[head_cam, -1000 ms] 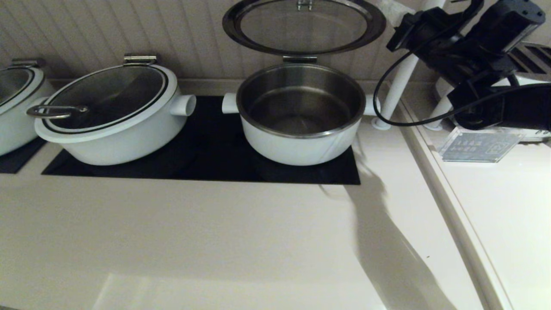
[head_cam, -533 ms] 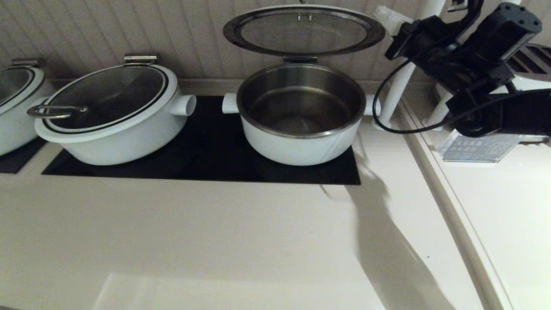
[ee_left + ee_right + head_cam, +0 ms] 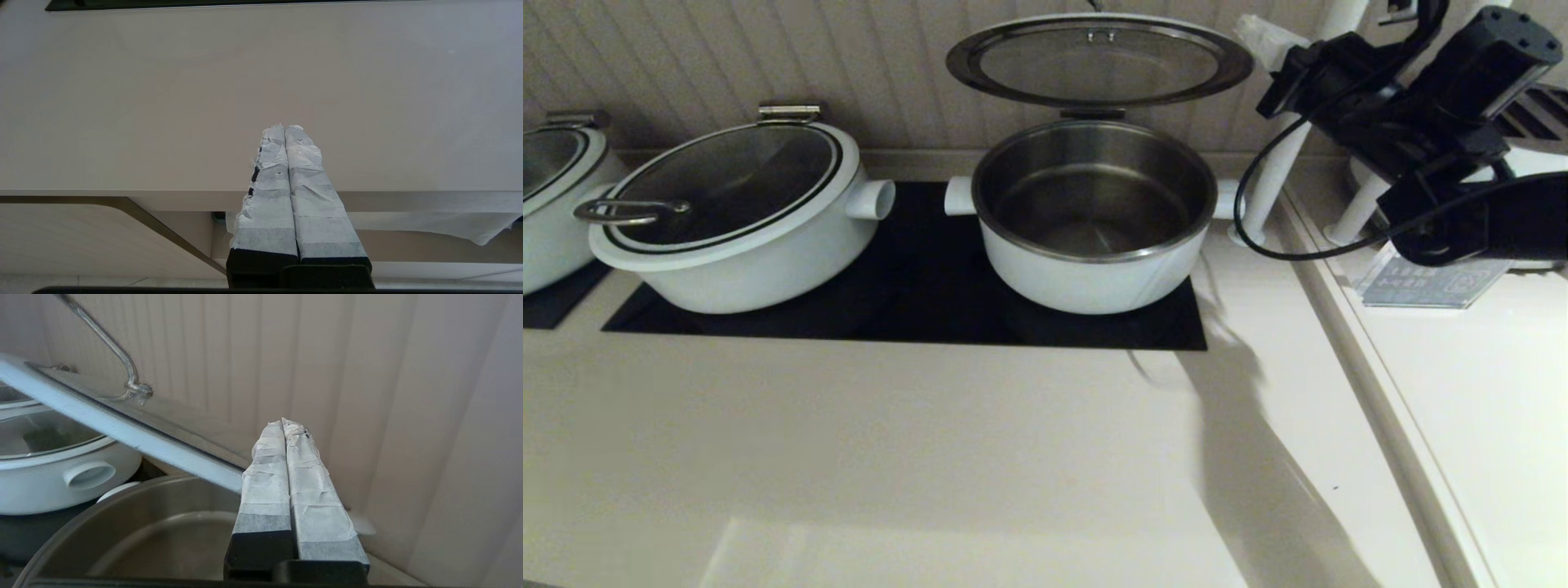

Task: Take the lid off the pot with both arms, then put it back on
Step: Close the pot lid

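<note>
The pot point(image 3: 1094, 278) stands open on the black hob, its steel inside empty. The lid point(image 3: 1098, 61) hangs on its rear hinge above the pot, tilted forward with its underside facing me. My right gripper point(image 3: 1254, 33) is shut and empty, its taped tips right at the lid's right edge; I cannot tell whether they touch. In the right wrist view the gripper point(image 3: 284, 422) crosses the lid's white rim point(image 3: 122, 433) above the pot's inside point(image 3: 163, 531), with the steel handle point(image 3: 118, 355) beyond. My left gripper point(image 3: 284, 127) is shut, empty, over the counter's front edge.
A wider white pot point(image 3: 735, 220) with a closed lid stands left on the black hob point(image 3: 931, 310), and another pot point(image 3: 547, 204) stands at the far left. A white post point(image 3: 1278, 155) and a clear sign point(image 3: 1429, 282) stand to the right. The panelled wall is close behind.
The lid has dipped forward only slightly. The right arm has shifted slightly beside it.
</note>
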Controlling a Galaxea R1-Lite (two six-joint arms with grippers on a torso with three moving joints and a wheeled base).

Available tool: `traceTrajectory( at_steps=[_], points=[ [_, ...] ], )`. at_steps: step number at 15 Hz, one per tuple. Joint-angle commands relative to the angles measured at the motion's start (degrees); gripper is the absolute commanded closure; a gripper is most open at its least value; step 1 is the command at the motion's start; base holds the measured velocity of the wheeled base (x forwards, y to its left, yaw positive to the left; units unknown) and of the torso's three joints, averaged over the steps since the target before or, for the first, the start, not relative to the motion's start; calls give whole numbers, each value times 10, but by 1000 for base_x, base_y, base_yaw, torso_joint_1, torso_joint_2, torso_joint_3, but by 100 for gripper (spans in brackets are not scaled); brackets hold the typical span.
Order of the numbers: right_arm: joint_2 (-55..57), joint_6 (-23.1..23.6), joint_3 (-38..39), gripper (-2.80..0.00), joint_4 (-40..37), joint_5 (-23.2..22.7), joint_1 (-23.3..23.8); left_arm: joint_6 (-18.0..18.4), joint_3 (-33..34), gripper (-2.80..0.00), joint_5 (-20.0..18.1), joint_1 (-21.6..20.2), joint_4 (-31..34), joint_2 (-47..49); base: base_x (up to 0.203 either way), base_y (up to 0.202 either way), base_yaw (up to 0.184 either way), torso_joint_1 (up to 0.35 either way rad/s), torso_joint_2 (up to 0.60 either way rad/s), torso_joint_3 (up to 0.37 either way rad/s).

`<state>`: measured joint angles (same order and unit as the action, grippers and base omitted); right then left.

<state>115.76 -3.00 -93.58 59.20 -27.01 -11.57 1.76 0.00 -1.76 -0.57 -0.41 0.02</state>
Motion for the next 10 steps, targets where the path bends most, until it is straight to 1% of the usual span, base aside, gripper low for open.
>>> traceTrajectory(
  at_steps=[1,5,10],
  points=[
    [-10,0,21,0,11,-6,0,0,0,0,0,0,0,0,0,0,0,0,0,0],
    [-23,0,75,0,42,-14,0,0,0,0,0,0,0,0,0,0,0,0,0,0],
    [-26,0,100,0,52,-23,-1,0,0,0,0,0,0,0,0,0,0,0,0,0]
  ],
)
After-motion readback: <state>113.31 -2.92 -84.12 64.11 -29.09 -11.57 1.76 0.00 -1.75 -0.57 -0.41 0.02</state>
